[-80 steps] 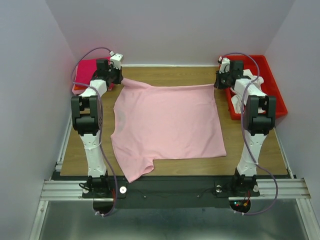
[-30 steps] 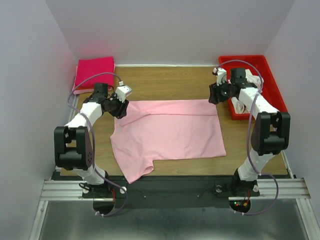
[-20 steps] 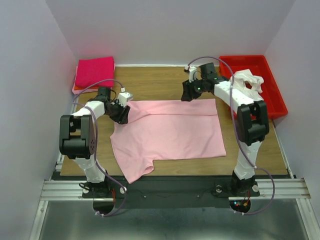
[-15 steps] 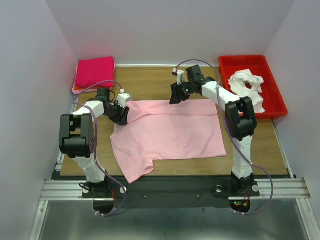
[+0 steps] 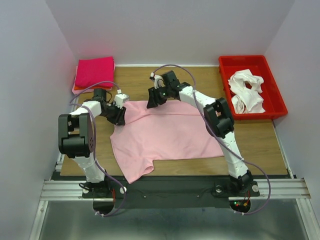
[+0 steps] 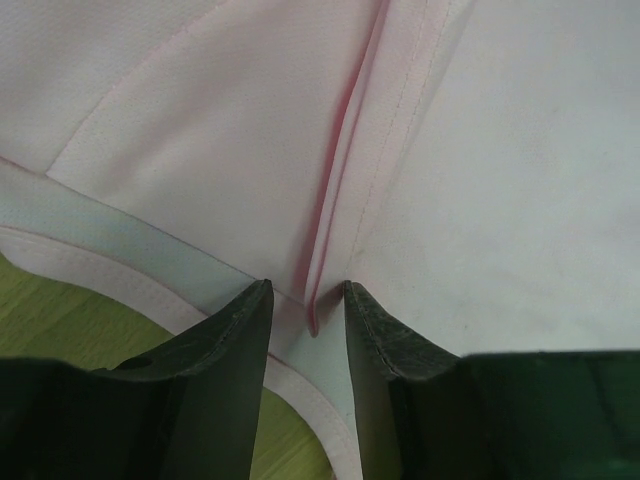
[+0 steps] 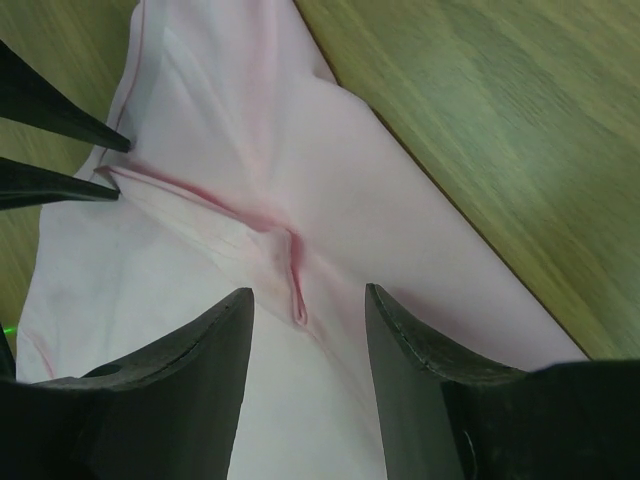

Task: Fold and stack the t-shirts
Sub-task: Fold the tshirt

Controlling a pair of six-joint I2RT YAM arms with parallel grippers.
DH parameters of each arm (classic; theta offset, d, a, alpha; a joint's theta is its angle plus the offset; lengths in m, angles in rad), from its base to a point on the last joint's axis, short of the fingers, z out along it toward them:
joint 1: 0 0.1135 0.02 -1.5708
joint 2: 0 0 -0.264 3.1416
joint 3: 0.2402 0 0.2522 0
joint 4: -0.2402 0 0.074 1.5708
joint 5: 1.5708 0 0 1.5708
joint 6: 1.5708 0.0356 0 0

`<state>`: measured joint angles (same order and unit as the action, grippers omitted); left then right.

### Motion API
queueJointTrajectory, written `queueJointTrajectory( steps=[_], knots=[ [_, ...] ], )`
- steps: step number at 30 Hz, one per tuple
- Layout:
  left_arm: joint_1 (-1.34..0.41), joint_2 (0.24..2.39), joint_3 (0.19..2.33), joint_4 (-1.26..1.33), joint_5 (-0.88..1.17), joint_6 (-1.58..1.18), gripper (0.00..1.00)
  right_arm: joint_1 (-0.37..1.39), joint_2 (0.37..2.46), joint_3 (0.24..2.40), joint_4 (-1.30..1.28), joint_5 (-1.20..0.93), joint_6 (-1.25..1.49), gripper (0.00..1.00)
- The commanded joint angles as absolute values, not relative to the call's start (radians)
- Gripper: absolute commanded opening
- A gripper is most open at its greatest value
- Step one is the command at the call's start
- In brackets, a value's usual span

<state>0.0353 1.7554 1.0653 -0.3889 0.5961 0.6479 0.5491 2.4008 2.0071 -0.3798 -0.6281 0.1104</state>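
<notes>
A pale pink t-shirt (image 5: pixel 167 132) lies spread on the wooden table (image 5: pixel 250 135), its far edge folded over toward me. My left gripper (image 5: pixel 120 114) sits at the shirt's far left corner. In the left wrist view the left gripper (image 6: pixel 305 292) is open, jaws either side of a raised crease in the pink t-shirt (image 6: pixel 500 200). My right gripper (image 5: pixel 151 100) reaches across to the same far left part. Up close the right gripper (image 7: pixel 308 295) is open, straddling a small pleat (image 7: pixel 298 300) of the shirt. A folded magenta t-shirt (image 5: pixel 94 71) rests at the far left.
A red bin (image 5: pixel 272 97) at the far right holds crumpled white shirts (image 5: pixel 246 90). The right arm stretches diagonally over the shirt's far right part. Light walls close in the table on three sides. The left gripper's fingertips (image 7: pixel 100 140) show at the right wrist view's left edge.
The shirt's far edge was folded toward me. Over the last second the right arm swept left from beside the red bin to the shirt's left shoulder. The left jaws opened.
</notes>
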Motion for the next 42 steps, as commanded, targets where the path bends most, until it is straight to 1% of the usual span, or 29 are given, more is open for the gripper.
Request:
queueJointTrajectory(
  steps=[1, 7, 13, 17, 19, 21, 22, 23, 24, 25, 28, 29, 30, 40, 41, 42],
  knots=[
    [0.035, 1.761, 1.104, -0.414, 0.640, 0.667, 0.45, 0.575, 2.442, 2.086, -0.314, -0.644, 0.166, 0.54],
    [0.041, 1.766, 1.106, -0.422, 0.652, 0.675, 0.38, 0.609, 2.487, 2.118, -0.308, -0.658, 0.175, 0.54],
    [0.048, 1.772, 1.108, -0.420, 0.658, 0.678, 0.38, 0.629, 2.510, 2.125, -0.301, -0.652, 0.172, 0.54],
    [0.049, 1.775, 1.108, -0.422, 0.664, 0.681, 0.34, 0.634, 2.519, 2.138, -0.299, -0.663, 0.176, 0.53],
    [0.049, 1.778, 1.112, -0.423, 0.667, 0.681, 0.30, 0.635, 2.519, 2.138, -0.298, -0.675, 0.179, 0.51],
    [0.051, 1.778, 1.121, -0.433, 0.670, 0.684, 0.26, 0.637, 2.516, 2.141, -0.295, -0.692, 0.181, 0.43],
    [0.054, 1.775, 1.126, -0.440, 0.673, 0.687, 0.23, 0.637, 2.514, 2.141, -0.295, -0.695, 0.179, 0.38],
    [0.052, 1.773, 1.127, -0.443, 0.676, 0.689, 0.21, 0.638, 2.507, 2.140, -0.295, -0.696, 0.179, 0.29],
    [0.052, 1.769, 1.129, -0.449, 0.678, 0.690, 0.15, 0.638, 2.503, 2.135, -0.293, -0.703, 0.178, 0.24],
    [0.054, 1.763, 1.129, -0.452, 0.680, 0.693, 0.13, 0.638, 2.497, 2.134, -0.293, -0.704, 0.178, 0.20],
    [0.054, 1.727, 1.117, -0.466, 0.680, 0.698, 0.04, 0.638, 2.473, 2.114, -0.291, -0.716, 0.170, 0.17],
    [0.054, 1.720, 1.114, -0.471, 0.681, 0.699, 0.01, 0.638, 2.468, 2.109, -0.291, -0.719, 0.170, 0.14],
    [0.054, 1.712, 1.112, -0.474, 0.681, 0.703, 0.00, 0.638, 2.459, 2.102, -0.293, -0.726, 0.170, 0.14],
    [0.054, 1.635, 1.095, -0.522, 0.684, 0.709, 0.00, 0.638, 2.411, 2.074, -0.288, -0.768, 0.169, 0.13],
    [0.054, 1.623, 1.092, -0.532, 0.684, 0.709, 0.00, 0.638, 2.402, 2.069, -0.288, -0.769, 0.166, 0.08],
    [0.054, 1.615, 1.089, -0.537, 0.683, 0.710, 0.00, 0.638, 2.398, 2.063, -0.287, -0.770, 0.166, 0.08]
  ],
)
